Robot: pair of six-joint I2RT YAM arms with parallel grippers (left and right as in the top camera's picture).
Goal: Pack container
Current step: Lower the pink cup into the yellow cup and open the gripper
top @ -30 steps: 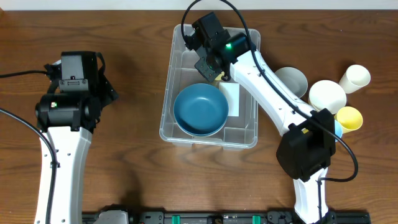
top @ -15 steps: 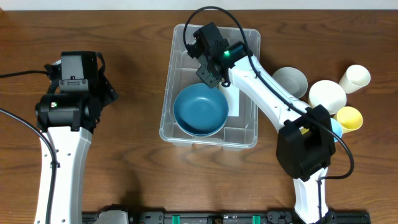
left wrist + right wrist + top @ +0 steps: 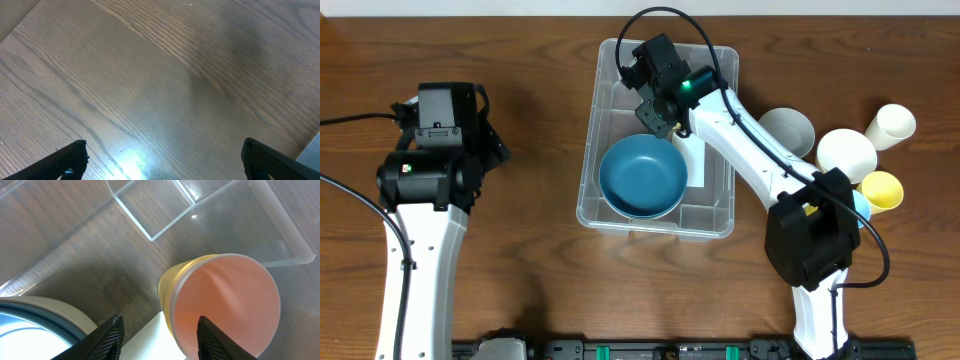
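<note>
Two arms. Large clear plastic rectangular container (image 3: 588, 170) mid-table, blue round bowl (image 3: 642, 178) in near half. R gripper (image 3: 160, 330) over far half, jaws parted, yellow plastic cup (image 3: 225, 305) just below, inside container. L gripper (image 3: 162, 157) far left over wooden table (image 3: 165, 75), jaws wide apart, holding nothing.

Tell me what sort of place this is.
Likely a robotics lab bench: a left arm and right arm stand at a wooden table, with a clear container holding a blue bowl.
</note>
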